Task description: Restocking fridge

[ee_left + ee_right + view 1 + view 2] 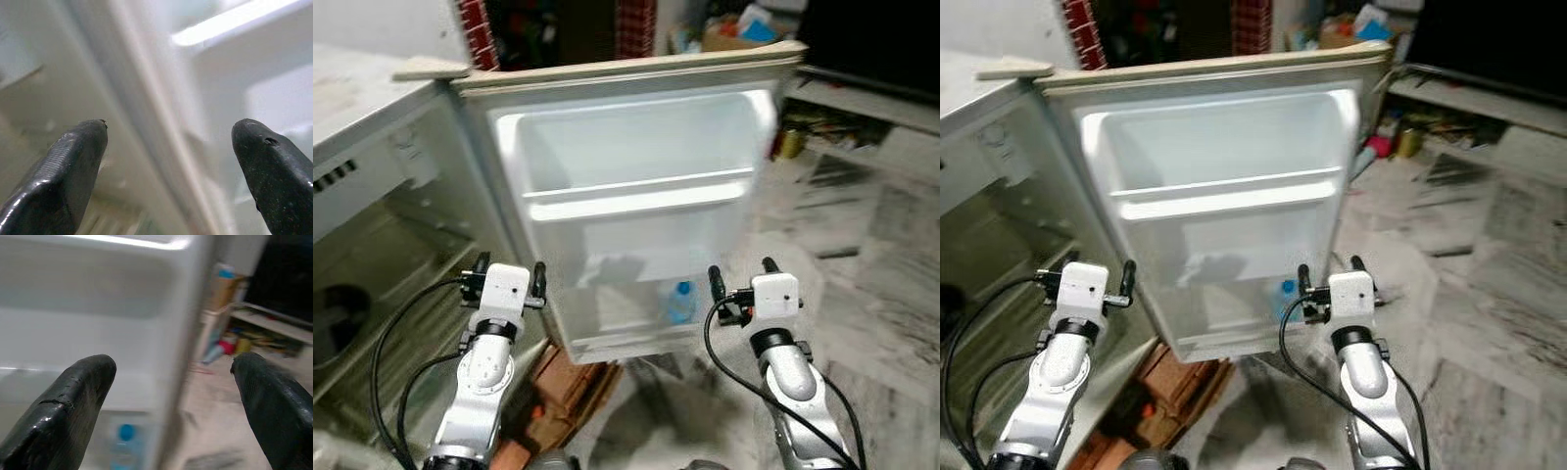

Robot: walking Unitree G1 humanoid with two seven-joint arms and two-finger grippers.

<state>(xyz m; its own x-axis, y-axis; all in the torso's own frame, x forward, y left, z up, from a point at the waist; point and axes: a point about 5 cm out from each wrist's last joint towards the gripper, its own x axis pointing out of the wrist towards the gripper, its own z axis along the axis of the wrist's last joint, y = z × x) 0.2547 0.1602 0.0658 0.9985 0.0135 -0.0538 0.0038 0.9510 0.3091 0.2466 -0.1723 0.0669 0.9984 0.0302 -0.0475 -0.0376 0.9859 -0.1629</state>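
The small fridge's white door (626,196) stands swung wide open before me, with the fridge body (382,255) to its left. A clear bottle with a blue cap (680,302) stands in the door's lowest shelf; I also see the bottle (124,443) in the right wrist view. My left gripper (510,276) is open and empty, held near the door's hinge edge. My right gripper (742,277) is open and empty, just off the door's free edge and right of the bottle. The upper door shelf (636,191) holds nothing.
Red bricks (573,387) lie on the floor under the door. A low shelf with cluttered items (803,132) runs along the right wall. A cardboard box (734,34) sits behind the door. Marble floor (871,294) spreads to the right.
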